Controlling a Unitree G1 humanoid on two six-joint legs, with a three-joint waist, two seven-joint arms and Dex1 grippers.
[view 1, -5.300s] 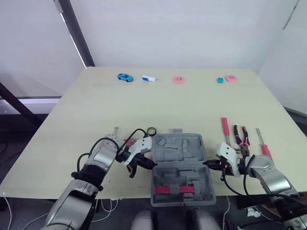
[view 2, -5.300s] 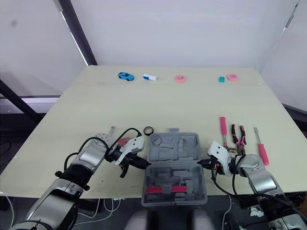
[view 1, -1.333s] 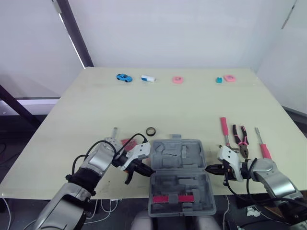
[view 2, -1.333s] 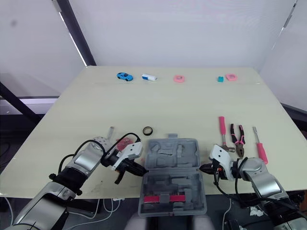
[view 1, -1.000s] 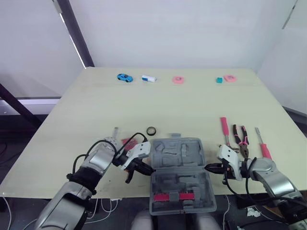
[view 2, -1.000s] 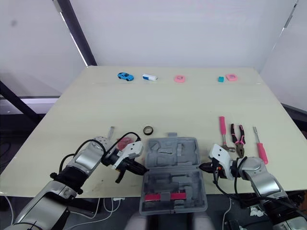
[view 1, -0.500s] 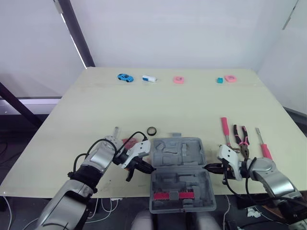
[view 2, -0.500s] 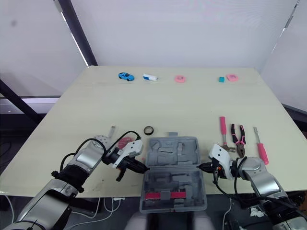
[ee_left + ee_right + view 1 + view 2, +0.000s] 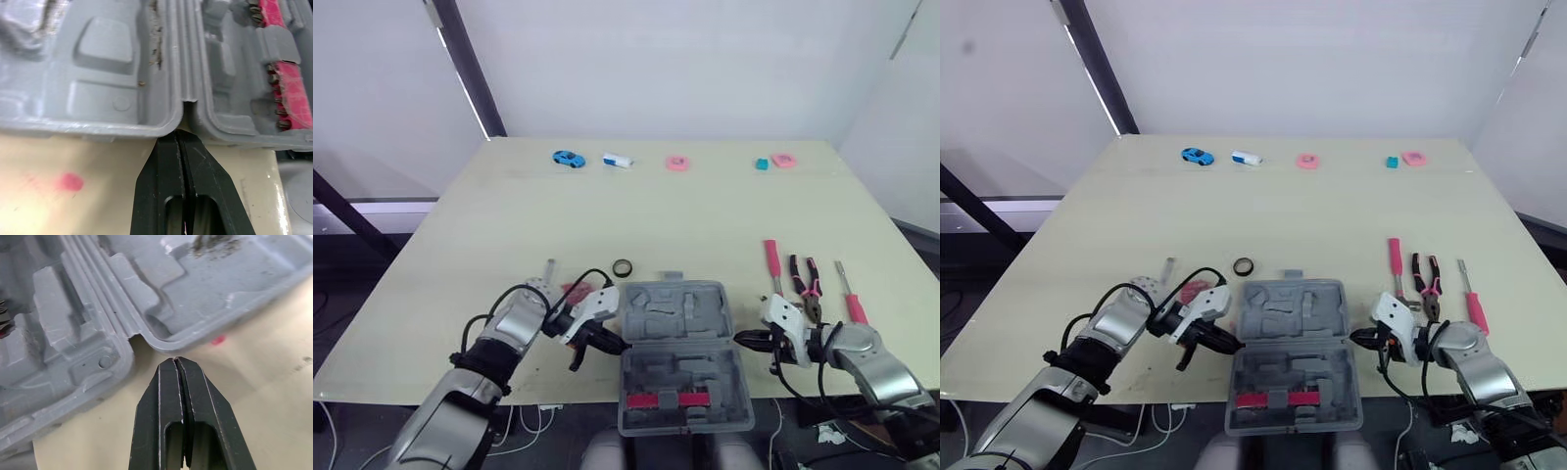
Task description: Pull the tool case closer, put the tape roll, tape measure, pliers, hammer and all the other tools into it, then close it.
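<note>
The grey tool case [image 9: 677,348] lies open at the table's front edge, its near half with a pink bit strip [image 9: 663,399] hanging over the edge. My left gripper [image 9: 619,345] is shut, its tips touching the hinge notch on the case's left side [image 9: 178,134]. My right gripper [image 9: 740,339] is shut, its tips a small gap off the case's right rim [image 9: 175,360]. A black tape roll [image 9: 623,267] lies just behind the case. A pink-handled hammer [image 9: 771,264], pliers [image 9: 805,282] and a screwdriver [image 9: 850,299] lie to the right.
A red object [image 9: 573,290] and a grey metal piece [image 9: 549,270] lie by my left arm. Along the far edge sit a blue toy car [image 9: 567,158], a white item [image 9: 618,161], a pink roll [image 9: 677,164], a teal block [image 9: 761,164] and another pink item [image 9: 784,159].
Since the earliest frame the case has slid a little toward the front edge. In the last half second my right gripper drew slightly right, off the case's rim. The left gripper stayed.
</note>
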